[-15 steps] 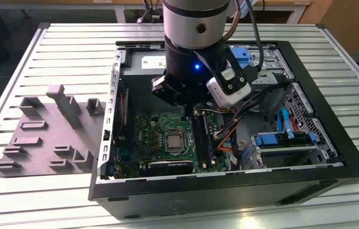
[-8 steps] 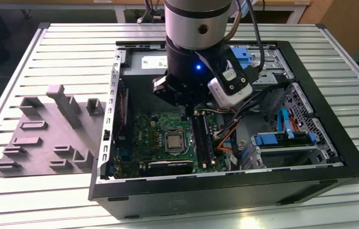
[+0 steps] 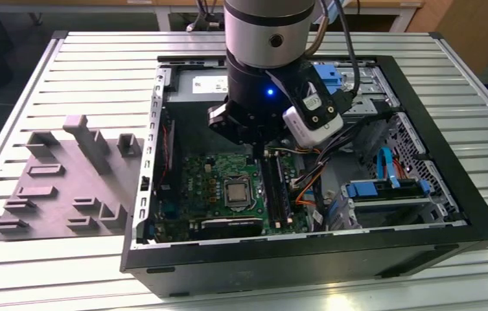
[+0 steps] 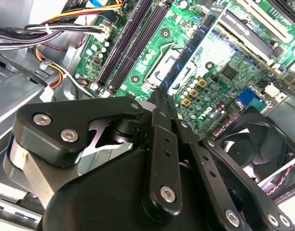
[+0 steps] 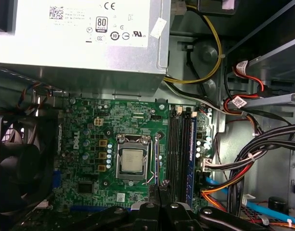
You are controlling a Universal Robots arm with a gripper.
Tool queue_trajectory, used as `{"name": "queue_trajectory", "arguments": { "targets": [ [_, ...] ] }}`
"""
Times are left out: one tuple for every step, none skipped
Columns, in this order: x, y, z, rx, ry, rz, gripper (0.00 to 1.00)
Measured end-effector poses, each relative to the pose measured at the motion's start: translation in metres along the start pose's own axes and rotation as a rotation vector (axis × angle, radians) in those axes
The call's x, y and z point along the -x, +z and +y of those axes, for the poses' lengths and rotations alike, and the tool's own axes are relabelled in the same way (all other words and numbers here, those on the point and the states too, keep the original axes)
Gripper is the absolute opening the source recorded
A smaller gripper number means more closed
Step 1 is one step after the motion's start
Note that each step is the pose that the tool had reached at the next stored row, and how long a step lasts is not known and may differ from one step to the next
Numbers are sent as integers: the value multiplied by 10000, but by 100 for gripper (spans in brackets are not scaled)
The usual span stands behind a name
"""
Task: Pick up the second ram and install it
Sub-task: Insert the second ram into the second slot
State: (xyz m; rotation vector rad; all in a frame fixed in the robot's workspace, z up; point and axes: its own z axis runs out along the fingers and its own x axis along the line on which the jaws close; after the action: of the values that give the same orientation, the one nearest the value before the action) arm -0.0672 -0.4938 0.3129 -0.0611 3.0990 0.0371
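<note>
My gripper (image 3: 255, 154) hangs inside the open computer case, low over the green motherboard (image 3: 213, 188). Its fingers (image 4: 159, 120) are shut on the second ram (image 4: 195, 45), a thin blue-green stick with dark chips that reaches from the fingertips out over the board. In the first wrist view the ram (image 5: 156, 163) shows edge-on as a thin dark line, between the processor (image 5: 132, 162) and the long memory slots (image 5: 179, 154). One blue stick (image 5: 190, 154) stands in the slot farthest from the processor. The gripper (image 5: 158, 195) holds the ram just above the board, beside the slots.
A pale grey moulded tray (image 3: 70, 188) lies on the slatted table at the exterior view's left. Inside the case sit the silver power supply (image 5: 80, 38), a black fan (image 4: 253, 149) and bundles of coloured cables (image 5: 253, 154) next to the slots. The black case walls (image 3: 313, 259) ring the board.
</note>
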Motion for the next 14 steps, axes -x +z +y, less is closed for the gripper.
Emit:
{"name": "queue_trajectory", "arguments": {
  "targets": [
    [3,1,0,0,-1,-1,11],
    [6,4,0,1,-2,0,11],
    [8,7,0,2,0,-1,11],
    [11,10,-1,2,0,-1,11],
    [15,13,-1,1,-1,0,11],
    [21,18,-1,1,0,0,11],
    [27,21,-2,0,0,0,11],
    [33,26,-2,0,0,0,11],
    [38,31,-2,1,0,0,11],
    [40,38,-2,2,1,-1,11],
    [48,44,-2,1,0,0,11],
    [57,49,-3,-1,0,0,11],
    [67,55,-3,0,0,0,11],
    [72,62,-4,1,0,-1,11]
  ]
}}
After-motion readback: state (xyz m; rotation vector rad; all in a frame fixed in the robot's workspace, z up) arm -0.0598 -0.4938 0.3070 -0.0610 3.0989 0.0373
